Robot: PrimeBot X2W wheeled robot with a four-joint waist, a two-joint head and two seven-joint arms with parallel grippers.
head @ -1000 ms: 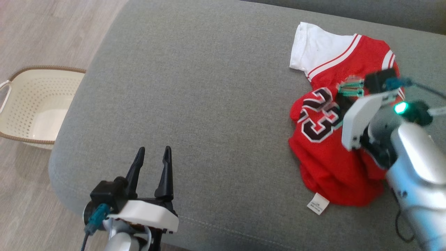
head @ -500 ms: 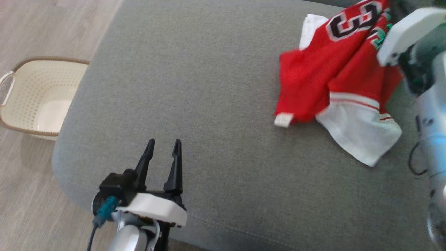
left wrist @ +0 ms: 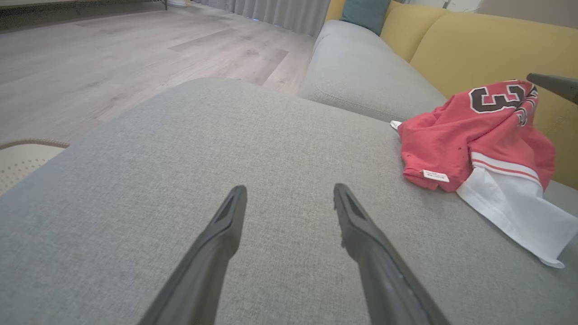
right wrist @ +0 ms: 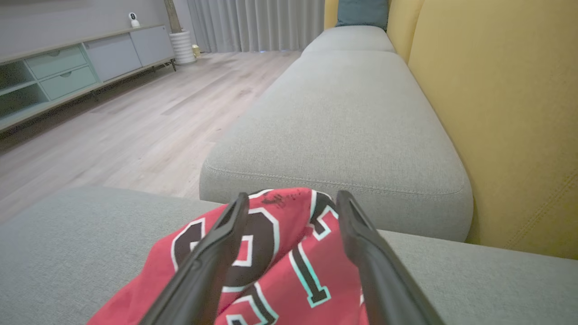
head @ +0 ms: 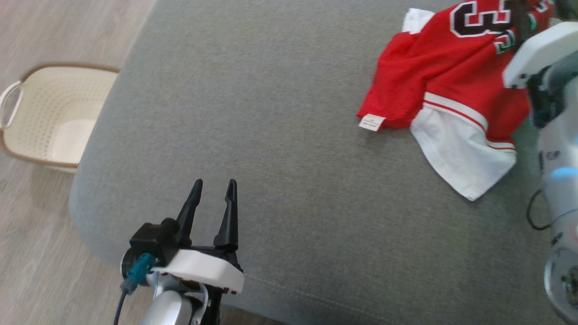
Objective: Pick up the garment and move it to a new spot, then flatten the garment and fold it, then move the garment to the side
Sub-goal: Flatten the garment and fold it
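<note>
Lettering: a black, white-edged numeral "3" is read on the red garment (head: pixel 451 76) in the head view, and again from the left wrist. A white tag (head: pixel 372 123) is noted at its hem; the print is too small to be read. From the right wrist, parts of numerals with white and teal edging are made out on the garment (right wrist: pixel 280 253), not in full.

Views compared: a perforated basket (head: pixel 49 122) on the floor at 9 o'clock is given by the head view. A yellow backrest (right wrist: pixel 496 113) and a cabinet (right wrist: pixel 67 67) at 10 o'clock are given by the right wrist view.

Position: the garment is crumpled at 1 o'clock on the grey seat cushion (head: pixel 293 135), its white sleeve (head: pixel 460 158) spread toward 5 o'clock. The right gripper (right wrist: pixel 292 196) is set over it, fingers spread wide, with a raised fold of cloth between them that is not pinched. The left gripper (head: pixel 213 184) is held at 7 o'clock over bare cushion, fingers wide apart, with the garment well apart at its 2 o'clock.
</note>
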